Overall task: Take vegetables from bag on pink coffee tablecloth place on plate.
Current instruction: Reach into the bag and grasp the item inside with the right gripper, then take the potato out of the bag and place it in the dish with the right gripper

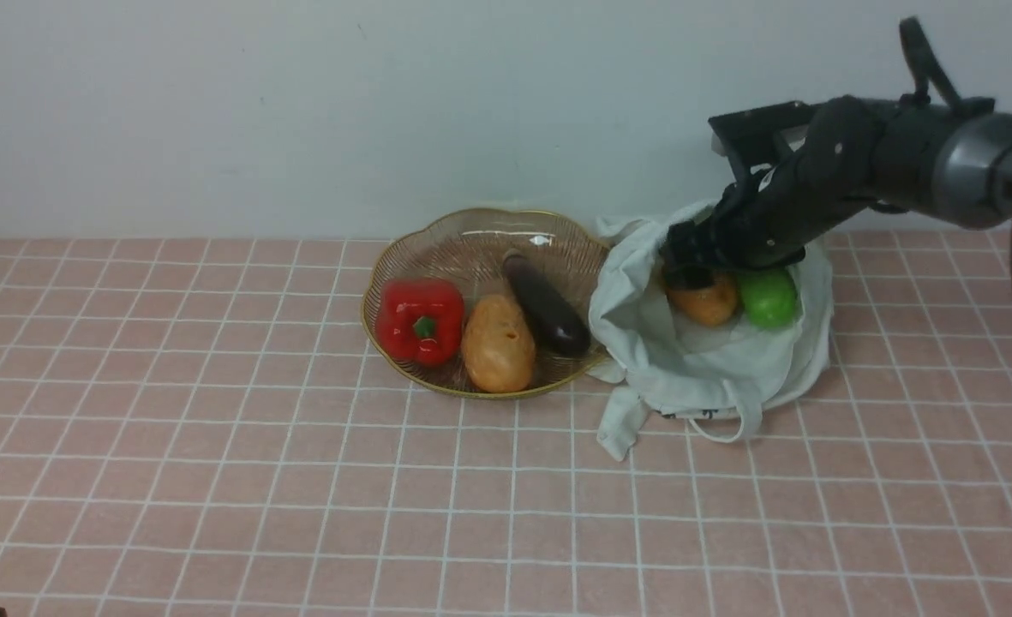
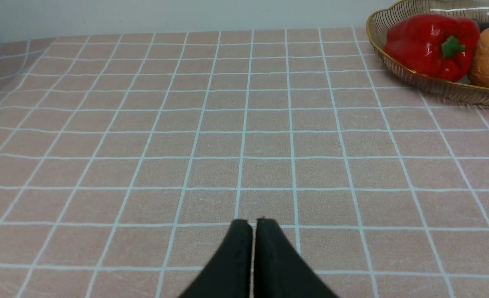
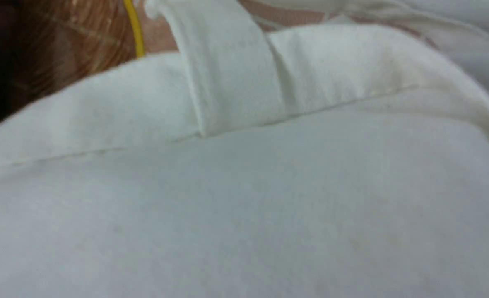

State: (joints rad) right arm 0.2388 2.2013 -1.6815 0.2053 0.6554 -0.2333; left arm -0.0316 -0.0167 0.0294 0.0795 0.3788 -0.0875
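A shallow ribbed brownish glass plate with a gold scalloped rim [image 1: 471, 244] sits on the pale pink white-gridded tablecloth [image 1: 214, 471]. On the plate, an oval orange-brown speckled potato [image 1: 498, 343] lies between a glossy red bell pepper [image 1: 420, 320] and a dark purple eggplant [image 1: 547, 307]. Touching the plate's right edge is a soft off-white cloth bag [image 1: 703, 360] holding a rounded orange-brown vegetable [image 1: 703, 298] and a green round one [image 1: 767, 297]. The right gripper [image 1: 685, 267] reaches into the bag mouth just above the orange-brown one; its opening cannot be made out. Well left of the plate, the left gripper [image 2: 251, 223] is pinched together, holding nothing.

Closed left claw [image 2: 252, 225] over pink tablecloth [image 2: 186, 136]; plate [image 2: 434, 85] holds red pepper [image 2: 428, 43].
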